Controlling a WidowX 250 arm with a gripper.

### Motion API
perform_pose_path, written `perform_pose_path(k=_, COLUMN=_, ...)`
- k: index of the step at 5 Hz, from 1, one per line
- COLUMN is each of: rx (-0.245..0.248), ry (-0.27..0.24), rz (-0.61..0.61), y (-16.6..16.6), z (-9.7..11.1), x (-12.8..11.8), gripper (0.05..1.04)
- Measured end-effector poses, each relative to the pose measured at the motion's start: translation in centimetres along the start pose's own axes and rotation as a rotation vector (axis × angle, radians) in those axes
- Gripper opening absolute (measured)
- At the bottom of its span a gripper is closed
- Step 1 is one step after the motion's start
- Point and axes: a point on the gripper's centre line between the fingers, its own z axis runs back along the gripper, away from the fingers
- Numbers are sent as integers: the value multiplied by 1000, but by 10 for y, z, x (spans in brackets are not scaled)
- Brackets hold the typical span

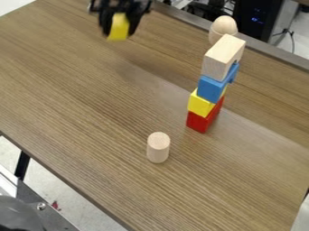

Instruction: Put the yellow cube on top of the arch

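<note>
We see the end effector pinching the yellow cube. We judge it light, rigid, best held by opposite sides.

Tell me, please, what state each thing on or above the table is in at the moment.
Tool, closed on its load, raised
Yellow cube, held in the air
Pale wooden block, topmost, bearing nothing
Blue block, stacked third from bottom
Yellow block, stacked second from bottom
Red block, stacked, lowest
Wooden cylinder, upright
Round-topped wooden piece, upright, partly hidden
</note>
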Motion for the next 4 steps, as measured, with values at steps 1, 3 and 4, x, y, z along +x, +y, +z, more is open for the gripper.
perform_pose_path(k=1, rx=-50, ry=-23, rz=-130, y=-20, z=28, x=0, gripper=605)
perform_pose_path(k=3, rx=-204, ry=-46, rz=-360, y=-64, z=76, x=-13, gripper=605)
perform_pose_path(k=4, rx=-253, ry=-68, rz=-427, y=-75, z=98, x=-15, gripper=605)
